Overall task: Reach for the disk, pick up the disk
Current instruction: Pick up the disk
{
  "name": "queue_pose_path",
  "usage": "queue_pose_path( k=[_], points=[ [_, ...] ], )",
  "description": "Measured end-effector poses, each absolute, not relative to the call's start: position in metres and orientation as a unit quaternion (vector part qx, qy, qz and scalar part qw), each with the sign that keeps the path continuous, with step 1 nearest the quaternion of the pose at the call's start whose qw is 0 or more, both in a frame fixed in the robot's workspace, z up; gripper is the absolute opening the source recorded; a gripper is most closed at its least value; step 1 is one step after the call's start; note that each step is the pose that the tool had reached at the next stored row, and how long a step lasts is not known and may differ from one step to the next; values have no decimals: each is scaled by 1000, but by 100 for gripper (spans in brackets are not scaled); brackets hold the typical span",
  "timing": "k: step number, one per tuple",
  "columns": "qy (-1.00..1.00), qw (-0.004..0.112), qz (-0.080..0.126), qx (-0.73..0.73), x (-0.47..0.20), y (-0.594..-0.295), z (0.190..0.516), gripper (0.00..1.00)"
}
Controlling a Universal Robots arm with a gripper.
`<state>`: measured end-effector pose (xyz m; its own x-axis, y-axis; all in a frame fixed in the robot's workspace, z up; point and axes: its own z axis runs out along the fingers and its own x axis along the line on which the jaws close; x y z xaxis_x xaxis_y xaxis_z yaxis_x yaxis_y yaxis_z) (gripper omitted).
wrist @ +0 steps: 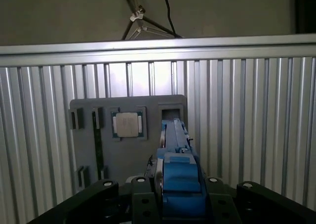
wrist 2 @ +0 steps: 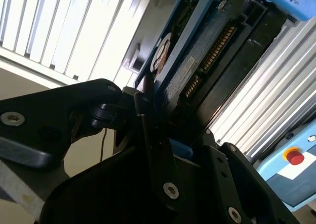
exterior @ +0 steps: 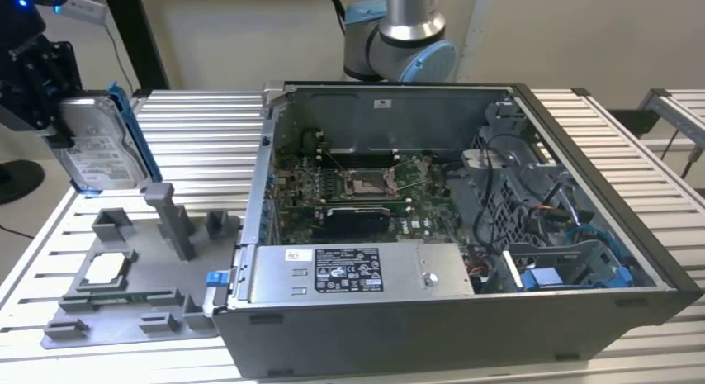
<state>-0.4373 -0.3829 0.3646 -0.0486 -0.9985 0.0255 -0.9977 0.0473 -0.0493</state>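
The disk (exterior: 101,149), a silver hard drive with a white label and a blue bracket along its edge, hangs upright above the table at the exterior view's far left. My black gripper (exterior: 61,124) is shut on its upper part, holding it clear of the grey fixture plate (exterior: 132,318) below. In the second wrist view the disk's (wrist 2: 197,61) circuit side and connector row show between the black fingers (wrist 2: 148,115). In the first wrist view the blue bracket edge of the disk (wrist: 178,169) stands out from the gripper (wrist: 178,187) over the plate.
The fixture plate carries a small silver square chip (exterior: 105,268) and grey upright posts (exterior: 171,219). An open computer case (exterior: 463,210) with a labelled silver box (exterior: 352,272) stands to the exterior view's right on the slatted metal table (exterior: 198,128).
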Motion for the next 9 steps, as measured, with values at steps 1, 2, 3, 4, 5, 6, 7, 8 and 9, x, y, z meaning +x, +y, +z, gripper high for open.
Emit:
queue_pose_path(
  k=[1,2,3,4,5,6,7,8,9],
  points=[
    [724,8,-27,-690,-437,-383,365,0],
    [724,8,-27,-690,-437,-383,366,0],
    [724,8,-27,-690,-437,-383,366,0],
    [724,8,-27,-690,-437,-383,366,0],
    [724,8,-27,-690,-437,-383,367,0],
    [724,8,-27,-690,-437,-383,367,0],
    [724,8,-27,-690,-437,-383,368,0],
    [724,8,-27,-690,-437,-383,368,0],
    [724,8,-27,-690,-437,-383,369,0]
  ],
)
